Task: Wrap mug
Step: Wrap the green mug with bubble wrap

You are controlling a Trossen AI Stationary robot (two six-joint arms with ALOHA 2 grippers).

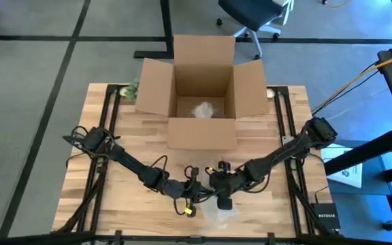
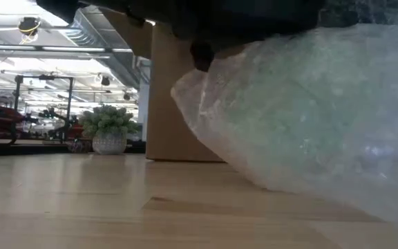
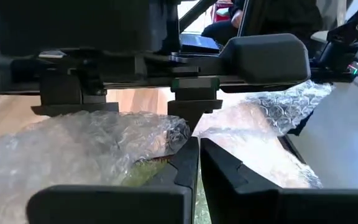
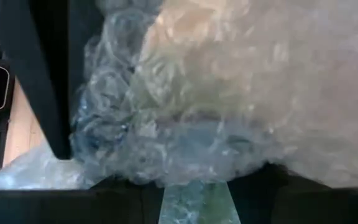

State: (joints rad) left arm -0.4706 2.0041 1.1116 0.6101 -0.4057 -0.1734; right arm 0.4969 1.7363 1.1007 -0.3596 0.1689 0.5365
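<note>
I'm seeing my left tool (image 3: 199, 163) pinching the bubble wrap (image 3: 104, 146) closed; right tool (image 1: 222, 199) state, I cannot tell.

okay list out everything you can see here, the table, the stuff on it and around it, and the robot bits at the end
Light wooden table: one, centre of the floor.
Open brown cardboard box: one, far middle of the table, flaps spread.
Clear bubble wrap bundle in the box: one, on the box floor.
Clear bubble wrap sheet: one, near edge, under both grippers; the green mug shows through it.
Green potted plant in a pale pot: one, far left corner beside the box.
Black office chair: one, on the grey floor beyond the table.
Left gripper: dark, fingers nearly together at the wrap.
Right gripper: dark, pressed into the wrap.
</note>
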